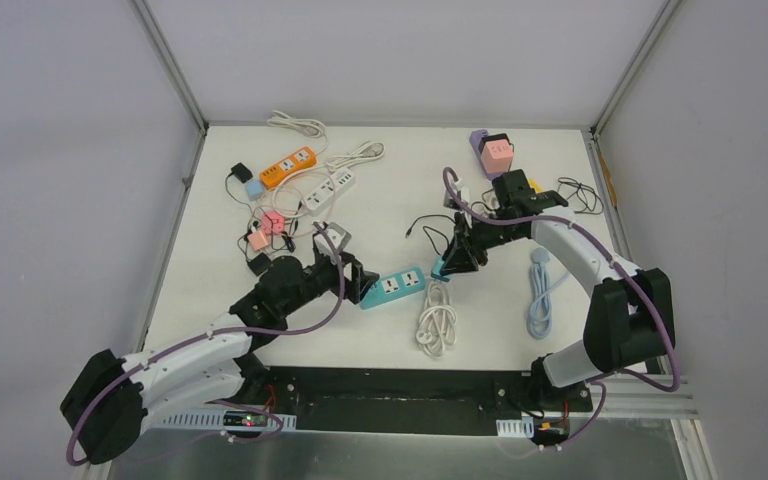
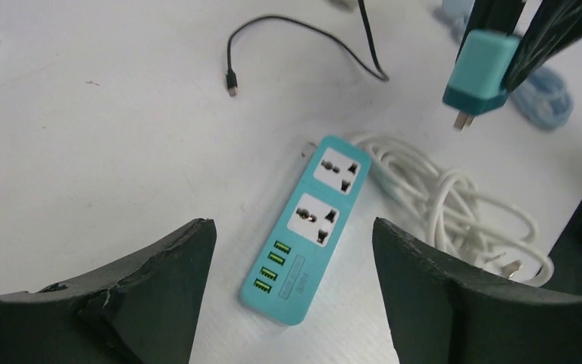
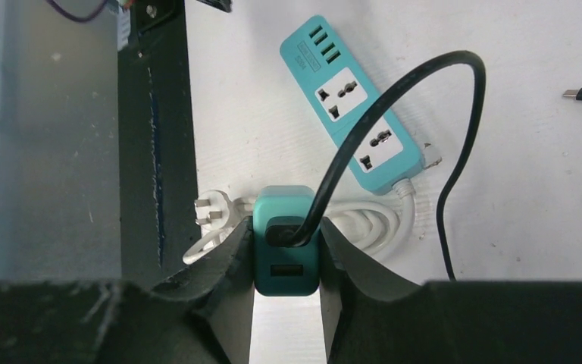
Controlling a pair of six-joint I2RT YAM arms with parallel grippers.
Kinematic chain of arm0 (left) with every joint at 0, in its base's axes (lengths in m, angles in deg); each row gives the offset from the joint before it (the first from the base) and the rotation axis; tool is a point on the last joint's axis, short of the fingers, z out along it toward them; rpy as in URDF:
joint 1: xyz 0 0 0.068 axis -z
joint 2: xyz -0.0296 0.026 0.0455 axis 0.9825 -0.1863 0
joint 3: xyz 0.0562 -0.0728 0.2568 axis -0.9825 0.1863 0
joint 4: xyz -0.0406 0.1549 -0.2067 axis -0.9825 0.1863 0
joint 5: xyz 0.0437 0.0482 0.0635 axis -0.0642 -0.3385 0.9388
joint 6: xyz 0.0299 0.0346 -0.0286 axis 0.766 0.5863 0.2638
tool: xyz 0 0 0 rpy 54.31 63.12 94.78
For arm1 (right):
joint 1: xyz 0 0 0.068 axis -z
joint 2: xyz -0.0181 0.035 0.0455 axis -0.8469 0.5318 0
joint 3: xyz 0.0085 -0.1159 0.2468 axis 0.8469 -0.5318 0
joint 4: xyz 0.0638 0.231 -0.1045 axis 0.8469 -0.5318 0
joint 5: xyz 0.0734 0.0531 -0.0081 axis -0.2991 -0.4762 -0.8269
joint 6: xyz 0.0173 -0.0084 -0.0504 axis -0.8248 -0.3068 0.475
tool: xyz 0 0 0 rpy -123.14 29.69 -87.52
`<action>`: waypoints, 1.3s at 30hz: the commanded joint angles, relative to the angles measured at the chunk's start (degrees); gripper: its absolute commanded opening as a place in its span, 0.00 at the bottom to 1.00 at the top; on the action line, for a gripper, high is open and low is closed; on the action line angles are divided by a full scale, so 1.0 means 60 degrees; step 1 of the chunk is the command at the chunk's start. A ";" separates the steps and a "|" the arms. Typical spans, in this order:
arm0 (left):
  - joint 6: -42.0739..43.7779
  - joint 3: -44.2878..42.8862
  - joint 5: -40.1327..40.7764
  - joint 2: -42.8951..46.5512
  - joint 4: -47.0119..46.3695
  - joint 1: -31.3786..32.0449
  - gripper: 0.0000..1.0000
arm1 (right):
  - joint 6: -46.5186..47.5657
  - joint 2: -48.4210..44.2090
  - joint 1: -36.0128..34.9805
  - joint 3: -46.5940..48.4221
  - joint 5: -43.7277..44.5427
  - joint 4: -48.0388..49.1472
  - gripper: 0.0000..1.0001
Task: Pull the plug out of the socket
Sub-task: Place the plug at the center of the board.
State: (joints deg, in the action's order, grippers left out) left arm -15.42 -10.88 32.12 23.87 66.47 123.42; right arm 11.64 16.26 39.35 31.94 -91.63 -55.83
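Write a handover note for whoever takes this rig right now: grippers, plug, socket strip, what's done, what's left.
Left gripper: open, close by the teal power strip, not gripping it.
Right gripper: shut on the teal plug, held in the air with its prongs clear of the strip.
Strip: flat on the table, both sockets empty.
Done: plug is out of the socket.
Left: probably just set the plug down and back both arms off.

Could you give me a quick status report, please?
Left gripper open, above teal power strip. Right gripper shut on teal plug, held clear of strip. Black cable trails from plug; nothing blocking.
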 commanded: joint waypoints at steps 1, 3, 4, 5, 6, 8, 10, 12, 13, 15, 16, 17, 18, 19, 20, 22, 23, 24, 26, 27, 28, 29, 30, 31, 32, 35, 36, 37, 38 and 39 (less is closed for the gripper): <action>-0.2160 -0.0351 0.1046 0.1203 0.0507 -0.0089 0.78 | -0.2347 -0.0434 0.0245 -0.0146 -0.1001 0.1622 0.00; -0.2807 -0.0341 0.0884 0.1468 0.0200 -0.0081 0.79 | -0.4317 -0.0417 0.0368 -0.0387 -0.1111 0.2882 0.00; -0.3033 -0.0358 0.0801 0.1534 0.0033 -0.0080 0.79 | -0.5211 -0.0397 0.0444 -0.0515 -0.1241 0.3549 0.00; -0.3309 -0.0404 0.0779 0.1549 -0.0026 -0.0084 0.79 | -0.6196 -0.0372 0.0514 -0.0670 -0.1382 0.4222 0.00; -0.3567 -0.0484 0.0779 0.1520 -0.0017 -0.0081 0.79 | -0.7064 -0.0340 0.0546 -0.0821 -0.1500 0.4856 0.00; -0.4096 -0.0750 0.0774 0.1313 0.0070 -0.0092 0.79 | -0.8402 -0.0266 0.0598 -0.1092 -0.1700 0.5874 0.00; -0.4572 -0.1190 0.0659 0.0833 0.0334 -0.0081 0.79 | -0.9597 -0.0267 0.0612 -0.1200 -0.1581 0.6240 0.00; -0.5006 -0.1858 0.0510 0.0330 0.0672 -0.0069 0.79 | -1.0102 -0.0306 0.0612 -0.1228 -0.1256 0.6294 0.00; -0.5152 -0.2105 0.0445 0.0093 0.0825 -0.0066 0.80 | -1.0424 -0.0317 0.0623 -0.1262 -0.1136 0.6354 0.00; -0.5387 -0.2575 0.0321 -0.0394 0.0990 -0.0065 0.80 | -1.1077 -0.0292 0.0620 -0.1360 -0.1084 0.6675 0.00; -0.5460 -0.2759 0.0247 -0.0618 0.1013 -0.0053 0.80 | -1.1490 -0.0275 0.0618 -0.1431 -0.0967 0.6854 0.00; -0.5458 -0.2934 0.0146 -0.0831 0.1025 -0.0031 0.80 | -1.1886 -0.0254 0.0620 -0.1493 -0.0829 0.7001 0.00; -0.5291 -0.3086 0.0046 -0.1021 0.1039 0.0016 0.80 | -1.2247 -0.0231 0.0626 -0.1528 -0.0697 0.7052 0.00; -0.4931 -0.3286 -0.0018 -0.1224 0.1120 0.0177 0.80 | -1.2554 -0.0176 0.0630 -0.1556 -0.0656 0.7092 0.00; -0.4339 -0.3547 0.0053 -0.1390 0.1357 0.0421 0.80 | -1.2962 -0.0117 0.0643 -0.1582 -0.0656 0.7182 0.00; -0.3175 -0.4017 0.0558 -0.1681 0.1897 0.1164 0.80 | -1.3381 0.0058 0.0641 -0.1624 -0.0673 0.7531 0.00; -0.2695 -0.4172 0.0727 -0.1837 0.1980 0.1388 0.81 | -1.3381 0.0168 0.0641 -0.1629 -0.0673 0.7714 0.00; -0.2253 -0.4346 0.0809 -0.2023 0.2039 0.1543 0.81 | -1.4190 0.0277 0.0635 -0.1564 -0.1103 0.7777 0.00; -0.1910 -0.4545 0.0925 -0.2226 0.2150 0.1685 0.81 | -1.4464 0.0525 0.0643 -0.1405 -0.1282 0.7759 0.00; -0.1739 -0.4715 0.0963 -0.2397 0.2236 0.1710 0.81 | -1.4560 0.0673 0.0643 -0.1312 -0.1387 0.7718 0.00; -0.1629 -0.4852 0.0994 -0.2489 0.2343 0.1728 0.81 | -1.4621 0.0783 0.0625 -0.1251 -0.1437 0.7658 0.00; -0.1535 -0.5007 0.0996 -0.2603 0.2491 0.1728 0.81 | -1.4664 0.0916 0.0626 -0.1192 -0.1465 0.7583 0.00; -0.1437 -0.5171 0.0992 -0.2716 0.2642 0.1744 0.81 | -1.4673 0.0986 0.0628 -0.1155 -0.1485 0.7526 0.00; -0.1337 -0.5336 0.1005 -0.2824 0.2822 0.1741 0.81 | -1.4714 0.1042 0.0616 -0.1132 -0.1500 0.7491 0.00; -0.1246 -0.5510 0.1051 -0.2958 0.3029 0.1742 0.81 | -1.4745 0.1093 0.0629 -0.1119 -0.1515 0.7475 0.00; -0.0896 -0.6030 0.1116 -0.3375 0.3681 0.1741 0.82 | -1.4831 0.1159 0.0610 -0.1102 -0.1595 0.7478 0.00; -0.0813 -0.6190 0.1068 -0.3508 0.3929 0.1739 0.82 | -1.4856 0.1183 0.0610 -0.1100 -0.1629 0.7478 0.00; -0.0770 -0.6322 0.0969 -0.3644 0.4013 0.1746 0.82 | -1.4867 0.1188 0.0600 -0.1100 -0.1635 0.7471 0.00; -0.0739 -0.6435 0.0854 -0.3764 0.4033 0.1750 0.82 | -1.4878 0.1183 0.0590 -0.1100 -0.1636 0.7470 0.00; -0.0748 -0.6525 0.0757 -0.3883 0.4036 0.1749 0.82 | -1.4873 0.1186 0.0596 -0.1100 -0.1643 0.7473 0.00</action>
State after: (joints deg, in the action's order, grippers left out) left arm -23.18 -45.92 37.17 2.60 87.81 133.96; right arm -75.40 23.52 42.91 22.74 -99.30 -12.40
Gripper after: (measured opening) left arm 0.822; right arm 0.333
